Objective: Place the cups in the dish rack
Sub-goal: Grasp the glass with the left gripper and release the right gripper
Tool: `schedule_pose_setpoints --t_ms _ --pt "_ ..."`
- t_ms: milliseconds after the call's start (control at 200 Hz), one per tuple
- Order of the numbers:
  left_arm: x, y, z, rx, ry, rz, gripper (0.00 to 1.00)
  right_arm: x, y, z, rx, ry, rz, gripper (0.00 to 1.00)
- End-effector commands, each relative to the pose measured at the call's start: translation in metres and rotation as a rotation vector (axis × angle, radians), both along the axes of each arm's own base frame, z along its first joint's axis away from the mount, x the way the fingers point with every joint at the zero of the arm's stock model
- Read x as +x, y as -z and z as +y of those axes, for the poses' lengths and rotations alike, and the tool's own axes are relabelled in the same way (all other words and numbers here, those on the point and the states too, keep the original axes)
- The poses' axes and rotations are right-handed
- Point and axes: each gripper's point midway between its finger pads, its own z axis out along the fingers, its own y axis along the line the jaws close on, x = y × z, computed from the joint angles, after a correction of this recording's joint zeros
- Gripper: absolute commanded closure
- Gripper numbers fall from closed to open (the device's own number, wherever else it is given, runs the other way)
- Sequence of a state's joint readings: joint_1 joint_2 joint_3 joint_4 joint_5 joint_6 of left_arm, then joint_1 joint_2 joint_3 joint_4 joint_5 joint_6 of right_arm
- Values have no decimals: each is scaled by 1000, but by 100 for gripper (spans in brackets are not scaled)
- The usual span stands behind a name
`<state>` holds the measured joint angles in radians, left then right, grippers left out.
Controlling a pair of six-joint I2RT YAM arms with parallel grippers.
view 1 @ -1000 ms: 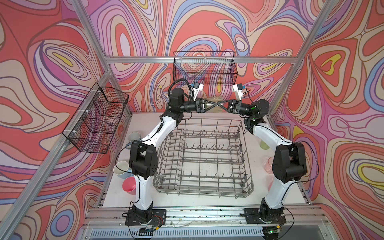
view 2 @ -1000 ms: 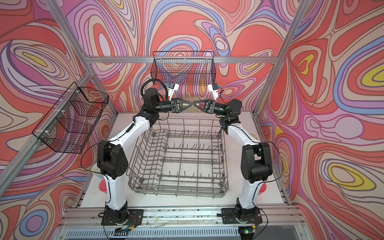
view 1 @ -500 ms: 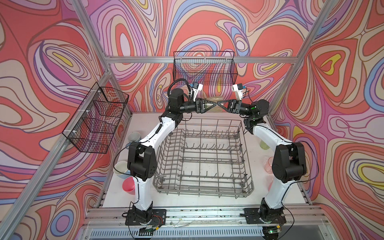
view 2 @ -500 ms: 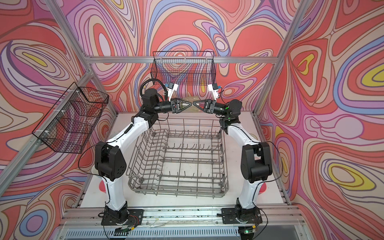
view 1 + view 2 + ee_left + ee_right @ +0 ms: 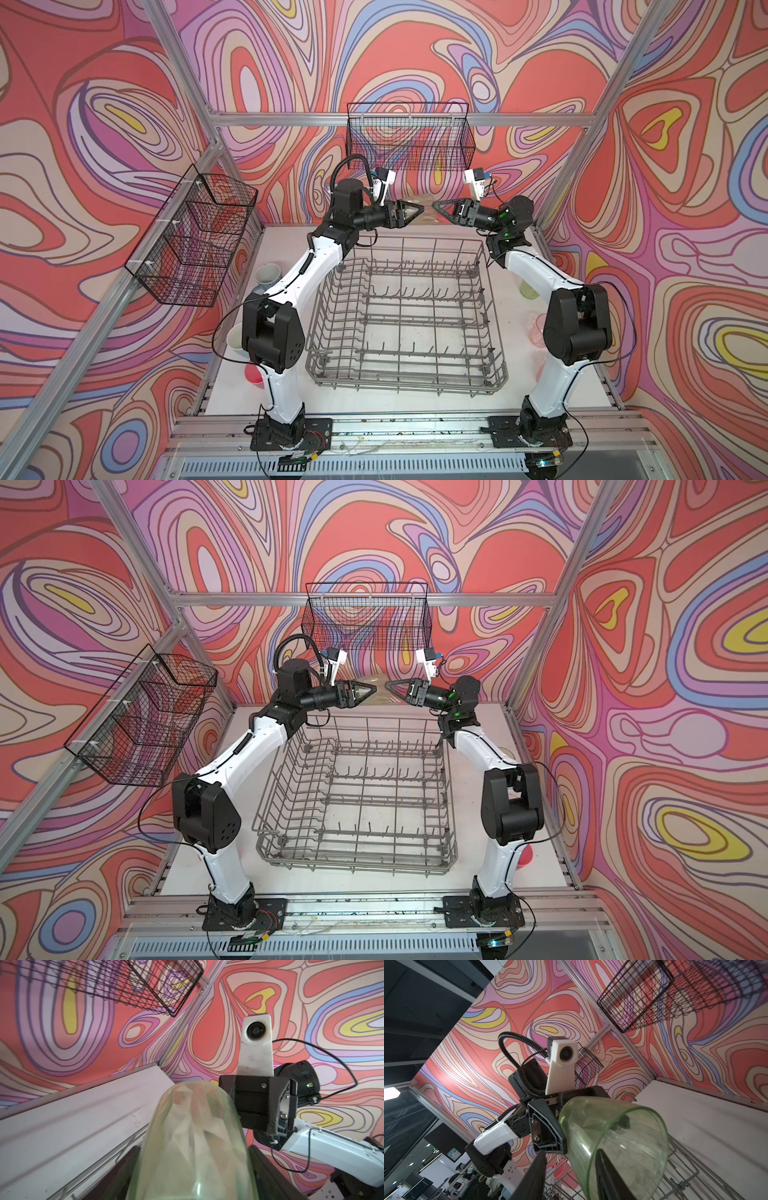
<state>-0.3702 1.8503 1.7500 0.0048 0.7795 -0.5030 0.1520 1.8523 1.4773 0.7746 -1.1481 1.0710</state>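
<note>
Above the far edge of the grey wire dish rack both grippers meet tip to tip round one translucent yellow-green tumbler. My left gripper is shut on its sides, mouth pointing away. My right gripper is open: one finger stands inside the tumbler mouth, the other outside with a gap to the wall. Other cups stand on the table: two pale ones and a pink one left of the rack, a yellow-green one and a translucent pink one to its right.
A black mesh basket hangs on the back wall just above the grippers, another one on the left wall. Aluminium frame posts stand at the back corners. The rack holds only its upright tines.
My right gripper's jaws have spread apart from the tumbler's rim. The left gripper keeps its hold, and the left arm's elbow has shifted a little.
</note>
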Motion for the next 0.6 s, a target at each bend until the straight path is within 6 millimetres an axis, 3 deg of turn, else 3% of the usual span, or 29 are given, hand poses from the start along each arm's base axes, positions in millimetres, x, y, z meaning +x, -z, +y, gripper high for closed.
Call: schedule_pose_setpoints --t_ms 0,50,65,115,391,596 --pt "1 7 23 89 -105 9 24 6 7 -4 -79 112 -26 58" --pt "1 13 28 127 -135 20 24 14 19 -7 -118 162 -11 58" --pt "0 15 30 137 -142 24 24 10 11 -9 -125 181 -32 58" --pt "0 21 36 171 -172 39 24 15 16 -14 -165 243 -25 57" --pt "-8 55 72 389 -312 120 24 35 62 -54 -396 555 44 55" --pt "-17 79 84 635 -363 122 24 39 97 -83 -545 709 112 55"
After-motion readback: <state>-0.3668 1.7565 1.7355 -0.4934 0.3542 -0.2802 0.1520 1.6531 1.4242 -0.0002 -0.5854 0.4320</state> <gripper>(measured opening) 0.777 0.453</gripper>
